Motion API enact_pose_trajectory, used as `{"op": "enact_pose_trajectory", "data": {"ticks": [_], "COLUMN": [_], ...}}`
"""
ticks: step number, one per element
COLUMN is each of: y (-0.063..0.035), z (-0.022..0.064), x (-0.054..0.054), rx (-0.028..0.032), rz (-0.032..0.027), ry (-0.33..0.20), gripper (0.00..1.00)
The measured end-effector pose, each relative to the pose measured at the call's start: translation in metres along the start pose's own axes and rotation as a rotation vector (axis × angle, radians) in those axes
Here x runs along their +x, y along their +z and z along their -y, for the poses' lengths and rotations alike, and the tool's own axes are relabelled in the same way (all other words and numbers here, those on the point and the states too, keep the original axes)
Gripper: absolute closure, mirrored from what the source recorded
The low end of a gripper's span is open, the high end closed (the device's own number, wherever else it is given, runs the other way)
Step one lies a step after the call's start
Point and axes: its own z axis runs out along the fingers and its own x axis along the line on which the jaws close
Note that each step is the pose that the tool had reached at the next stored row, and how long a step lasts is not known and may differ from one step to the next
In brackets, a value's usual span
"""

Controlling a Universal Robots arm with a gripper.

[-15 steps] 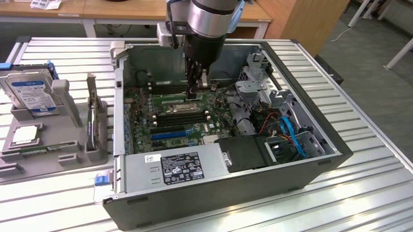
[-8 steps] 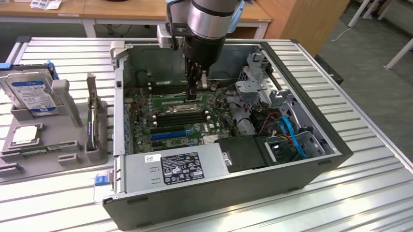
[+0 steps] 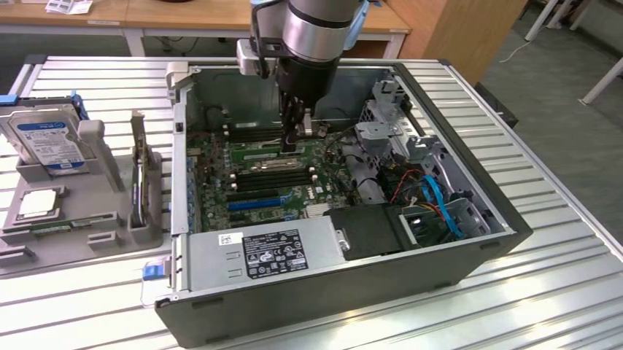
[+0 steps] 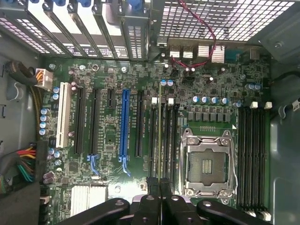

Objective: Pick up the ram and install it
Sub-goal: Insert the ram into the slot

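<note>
The ram (image 4: 161,131) stands edge-on, pinched in my narrow gripper (image 4: 161,183) above the memory slots (image 4: 174,140), about twelve o'clock from the power supply (image 3: 262,251) in the exterior view, and I judge that any skew could jam it on the slot walls.

Arm (image 3: 316,29): silver-grey cylinder, blue trim, upper centre of frame. Wrist (image 3: 303,76): black, pale camera box (image 3: 251,57) attached. Gripper (image 3: 303,138): black, jointed links.
</note>
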Motion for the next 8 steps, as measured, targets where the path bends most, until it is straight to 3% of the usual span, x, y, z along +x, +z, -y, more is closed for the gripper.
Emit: {"op": "enact_pose_trajectory", "data": {"ticks": [8], "y": [0.0033], "z": [0.0002], "x": [0.0001], "rx": [0.0000], "rz": [0.0001], "ry": [0.000], "gripper": [0.88]}}
